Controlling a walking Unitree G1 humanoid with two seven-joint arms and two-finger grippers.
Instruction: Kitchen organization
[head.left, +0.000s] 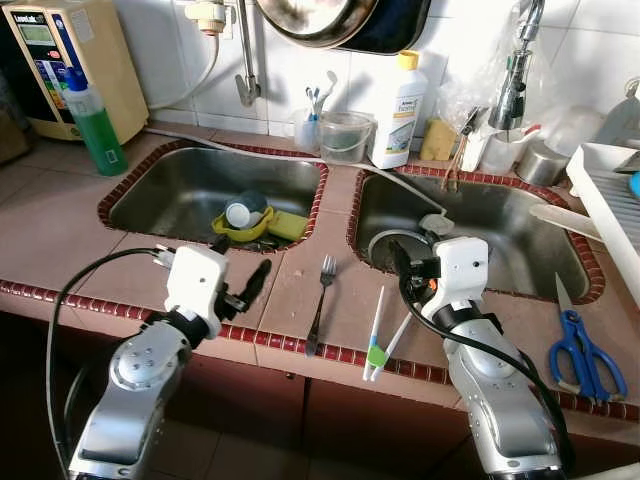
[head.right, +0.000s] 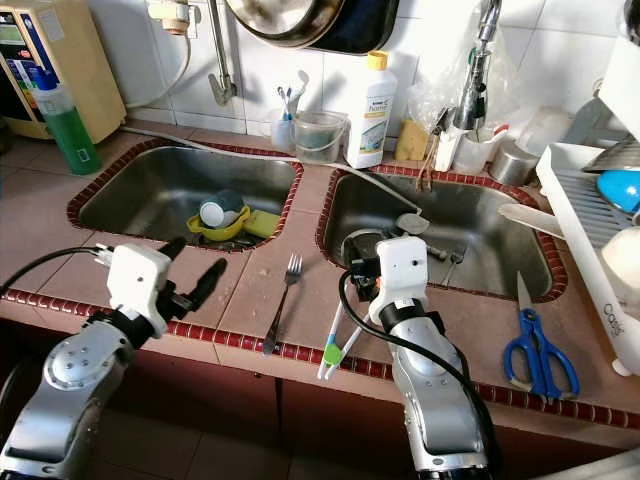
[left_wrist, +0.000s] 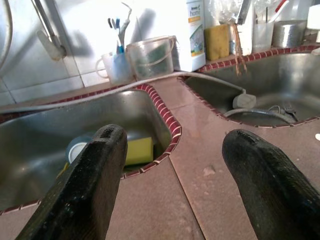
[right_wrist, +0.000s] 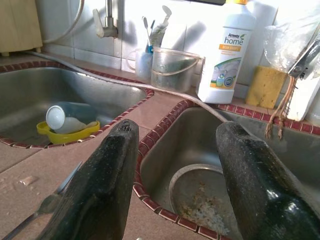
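A metal fork (head.left: 319, 302) lies on the tiled counter strip between the two sinks. To its right lie two white chopsticks with a green part (head.left: 379, 338). My left gripper (head.left: 243, 263) hovers open over the counter just left of the fork, at the front corner of the left sink (head.left: 150, 190). That sink holds a yellow bowl (head.left: 240, 228), a cup and a yellow sponge (left_wrist: 138, 150). My right gripper (head.left: 404, 275) is open above the front edge of the right sink (head.left: 520, 225), where a dirty round dish (right_wrist: 200, 202) lies.
Blue scissors (head.left: 581, 352) lie on the counter at the right, beside a white dish rack (head.left: 610, 200). At the back stand a white detergent bottle (head.left: 400, 110), a clear tub (head.left: 345, 137), a toothbrush cup and a green soap bottle (head.left: 95, 125). A hose crosses into the right sink.
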